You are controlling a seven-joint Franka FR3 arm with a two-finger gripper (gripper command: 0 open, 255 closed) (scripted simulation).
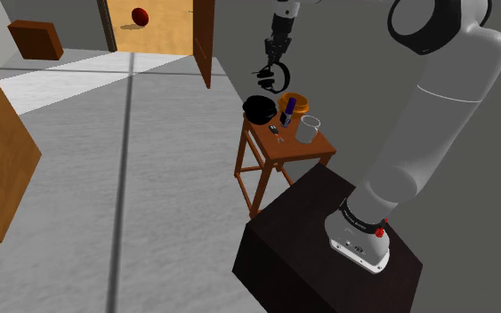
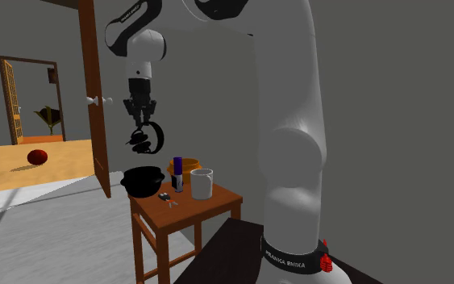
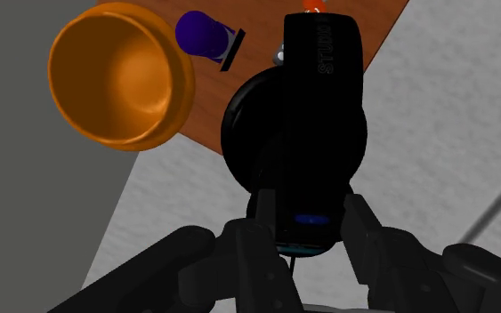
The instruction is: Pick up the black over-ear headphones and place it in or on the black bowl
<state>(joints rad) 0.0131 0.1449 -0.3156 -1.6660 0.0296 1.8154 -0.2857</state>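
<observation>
The black over-ear headphones hang in the air above the small wooden table. My gripper is shut on their headband, with the ear cups dangling below the fingers. The black bowl sits on the table's far corner toward the door, below the headphones and a little aside. In the wrist view the headphones cover most of the bowl beneath them.
On the table also stand an orange bowl, a purple upright object, a clear glass cup and a small dark item. An open wooden door stands nearby.
</observation>
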